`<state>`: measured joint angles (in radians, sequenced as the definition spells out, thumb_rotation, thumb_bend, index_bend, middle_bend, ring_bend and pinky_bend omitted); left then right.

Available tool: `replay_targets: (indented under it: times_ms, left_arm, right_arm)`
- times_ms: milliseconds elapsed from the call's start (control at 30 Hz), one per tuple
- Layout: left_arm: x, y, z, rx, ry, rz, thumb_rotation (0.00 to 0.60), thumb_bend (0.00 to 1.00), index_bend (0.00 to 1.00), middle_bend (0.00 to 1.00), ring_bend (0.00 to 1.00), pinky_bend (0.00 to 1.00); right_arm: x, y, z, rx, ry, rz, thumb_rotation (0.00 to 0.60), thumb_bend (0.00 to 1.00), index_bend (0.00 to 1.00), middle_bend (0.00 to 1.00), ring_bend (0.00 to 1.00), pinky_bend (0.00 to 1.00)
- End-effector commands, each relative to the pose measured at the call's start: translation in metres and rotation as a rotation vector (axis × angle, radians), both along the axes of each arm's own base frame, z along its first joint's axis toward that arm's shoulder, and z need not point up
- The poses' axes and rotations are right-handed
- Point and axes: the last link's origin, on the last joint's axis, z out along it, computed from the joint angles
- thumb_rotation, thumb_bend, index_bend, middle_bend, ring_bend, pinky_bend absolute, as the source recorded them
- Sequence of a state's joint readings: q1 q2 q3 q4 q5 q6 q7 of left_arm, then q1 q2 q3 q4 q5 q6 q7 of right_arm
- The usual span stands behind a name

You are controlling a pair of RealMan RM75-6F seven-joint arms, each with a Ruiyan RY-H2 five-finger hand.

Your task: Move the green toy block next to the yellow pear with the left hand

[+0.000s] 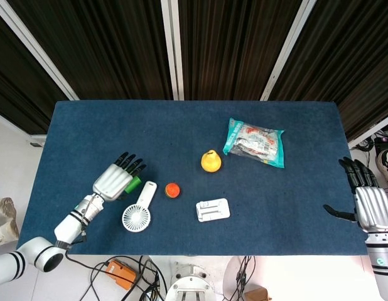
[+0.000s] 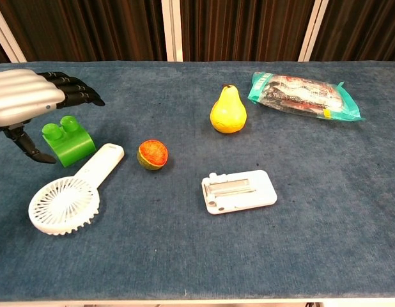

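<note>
The green toy block (image 2: 68, 142) sits on the blue table at the left; in the head view only a sliver of the green toy block (image 1: 136, 182) shows under my hand. My left hand (image 1: 115, 180) is low beside it with fingers stretched out and apart, holding nothing; in the chest view the left hand (image 2: 28, 97) is left of and behind the block. The yellow pear (image 1: 210, 161) (image 2: 227, 111) stands upright mid-table, well to the right of the block. My right hand (image 1: 368, 202) hangs open off the table's right edge.
A white hand fan (image 1: 139, 209) (image 2: 69, 191) lies just in front of the block. An orange ball (image 1: 172, 190) (image 2: 153, 154), a white flat device (image 1: 213, 209) (image 2: 238, 191) and a teal snack bag (image 1: 255, 142) (image 2: 303, 94) lie between and right of them.
</note>
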<state>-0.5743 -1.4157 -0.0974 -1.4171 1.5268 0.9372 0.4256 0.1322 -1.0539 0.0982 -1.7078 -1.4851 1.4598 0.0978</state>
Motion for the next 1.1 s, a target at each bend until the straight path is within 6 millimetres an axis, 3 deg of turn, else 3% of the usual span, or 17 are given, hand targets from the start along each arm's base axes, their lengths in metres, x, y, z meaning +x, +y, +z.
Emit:
replay_targets:
  times_ms: [33, 300, 467, 667, 900, 1100]
  left_arm:
    - [-0.004, 0.004, -0.001, -0.007, 0.044, 0.012, 0.600, 0.02, 0.12, 0.07, 0.03, 0.09]
    - [-0.012, 0.012, -0.008, -0.041, 0.086, 0.045, 0.600, 0.14, 0.13, 0.09, 0.05, 0.10]
    - [-0.013, 0.017, -0.017, -0.055, 0.141, 0.003, 0.600, 0.21, 0.23, 0.17, 0.13, 0.25]
    - [-0.008, 0.029, -0.017, -0.036, 0.160, 0.008, 0.600, 0.28, 0.44, 0.42, 0.40, 0.52]
    - [0.034, 0.048, -0.008, 0.004, 0.082, -0.061, 0.600, 0.28, 0.46, 0.46, 0.42, 0.53]
    - [0.090, 0.076, -0.026, -0.011, 0.045, -0.125, 0.600, 0.28, 0.46, 0.46, 0.42, 0.53]
  right_arm:
    - [-0.001, 0.001, 0.000, 0.000, -0.001, -0.006, 0.600, 0.13, 0.13, 0.13, 0.00, 0.15]
    - [-0.003, -0.001, -0.005, 0.011, -0.004, -0.014, 0.600, 0.13, 0.13, 0.13, 0.00, 0.15]
    - [-0.002, -0.001, -0.005, 0.014, 0.001, -0.015, 0.600, 0.13, 0.13, 0.13, 0.00, 0.15]
    - [-0.001, -0.001, -0.004, 0.011, 0.003, -0.016, 0.600, 0.14, 0.13, 0.13, 0.00, 0.15]
    - [-0.003, 0.000, -0.006, 0.016, 0.001, -0.026, 0.600, 0.13, 0.13, 0.13, 0.00, 0.15]
    - [-0.004, 0.001, -0.003, 0.010, 0.005, -0.028, 0.600, 0.13, 0.13, 0.13, 0.00, 0.15]
